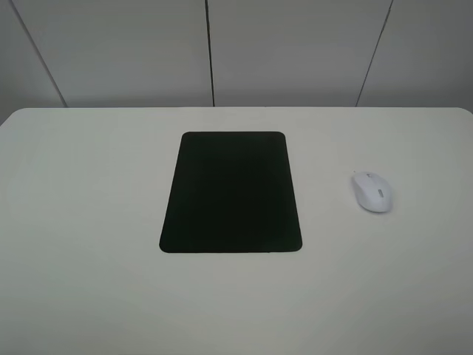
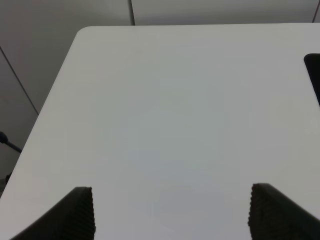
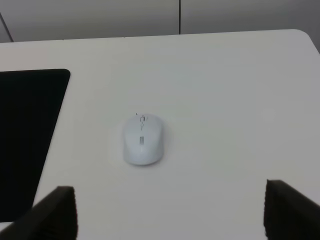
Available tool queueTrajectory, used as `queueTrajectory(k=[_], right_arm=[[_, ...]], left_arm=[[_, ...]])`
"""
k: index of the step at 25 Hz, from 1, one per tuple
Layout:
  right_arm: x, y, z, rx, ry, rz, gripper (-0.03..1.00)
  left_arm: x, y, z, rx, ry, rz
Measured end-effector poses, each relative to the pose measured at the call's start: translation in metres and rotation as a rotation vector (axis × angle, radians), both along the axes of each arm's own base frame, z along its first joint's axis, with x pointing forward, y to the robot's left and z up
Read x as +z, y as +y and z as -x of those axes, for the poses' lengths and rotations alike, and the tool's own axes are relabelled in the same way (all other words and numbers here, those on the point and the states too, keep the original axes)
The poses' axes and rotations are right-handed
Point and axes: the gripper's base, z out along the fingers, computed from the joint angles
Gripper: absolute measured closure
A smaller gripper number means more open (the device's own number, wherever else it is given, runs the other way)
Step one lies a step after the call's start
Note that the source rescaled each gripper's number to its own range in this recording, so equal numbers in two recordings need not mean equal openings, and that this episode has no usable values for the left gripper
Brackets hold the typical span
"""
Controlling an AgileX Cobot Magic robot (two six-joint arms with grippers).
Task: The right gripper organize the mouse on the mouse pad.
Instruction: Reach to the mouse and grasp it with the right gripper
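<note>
No text, label, brand, number or sign can be read anywhere. The only candidate is a tiny dark mark on the small white oval computer mouse [image 3: 142, 142], just ahead of its grey scroll wheel strip [image 3: 141, 140]. It is too small and blurred to make out as letters or a logo. In the high view this mouse lies at about 3 o'clock from the flat black rectangular mouse pad [image 1: 230, 192], whose matte face shows nothing legible.

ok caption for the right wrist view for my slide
Open right pincer facing a white mouse that lies on the white table, beside but off the black mouse pad.
</note>
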Motion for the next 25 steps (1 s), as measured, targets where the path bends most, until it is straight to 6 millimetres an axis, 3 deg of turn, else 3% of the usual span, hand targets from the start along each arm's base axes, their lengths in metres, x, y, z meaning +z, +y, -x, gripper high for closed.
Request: queueTrajectory(k=[5, 8, 12, 22, 25], right_arm=[[0.010, 0.003, -0.020, 0.017, 0.094, -0.031, 0.34], [0.021, 0.004, -0.045, 0.023, 0.194, -0.045, 0.34], [0.019, 0.006, -0.084, 0.033, 0.383, -0.057, 0.34], [-0.018, 0.019, -0.202, 0.098, 0.673, -0.013, 0.32], [-0.034, 0.019, -0.233, 0.098, 0.731, 0.025, 0.14]], left_arm=[[0.000, 0.000, 0.000, 0.000, 0.000, 0.000], [0.000, 0.000, 0.000, 0.000, 0.000, 0.000], [0.000, 0.000, 0.000, 0.000, 0.000, 0.000], [0.000, 0.000, 0.000, 0.000, 0.000, 0.000], [0.000, 0.000, 0.000, 0.000, 0.000, 0.000]])
